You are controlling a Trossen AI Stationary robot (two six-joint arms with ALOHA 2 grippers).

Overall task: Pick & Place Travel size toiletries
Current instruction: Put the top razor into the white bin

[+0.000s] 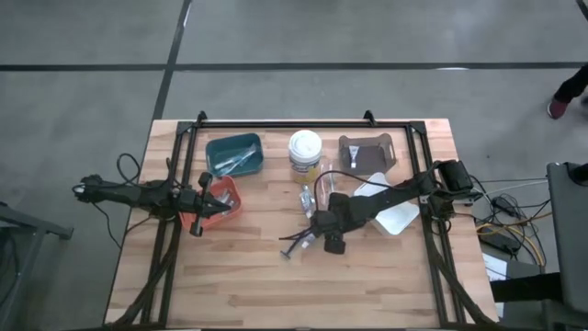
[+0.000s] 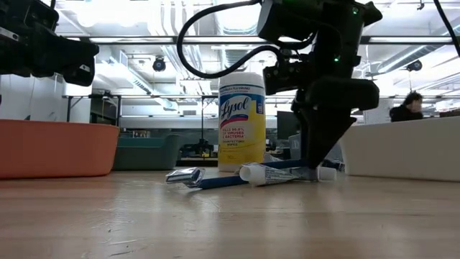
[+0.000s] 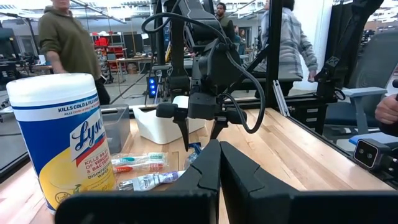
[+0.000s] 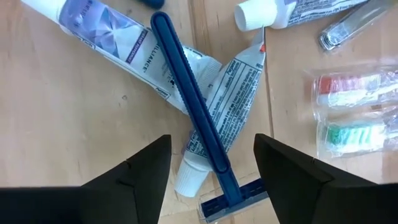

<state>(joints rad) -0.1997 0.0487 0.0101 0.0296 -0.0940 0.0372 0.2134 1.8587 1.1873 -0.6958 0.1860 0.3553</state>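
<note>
Between the half-open, empty jaws of the right gripper (image 4: pixel 211 168), a blue razor (image 4: pixel 193 106) is lying across two crossed tubes (image 4: pixel 214 109) mid-counter (image 1: pixel 276 285). Judgement: descending squarely and pinching the handle alone is looking best. Left gripper (image 1: pixel 204 204) is waiting shut over the orange bin (image 1: pixel 230 210).
</note>
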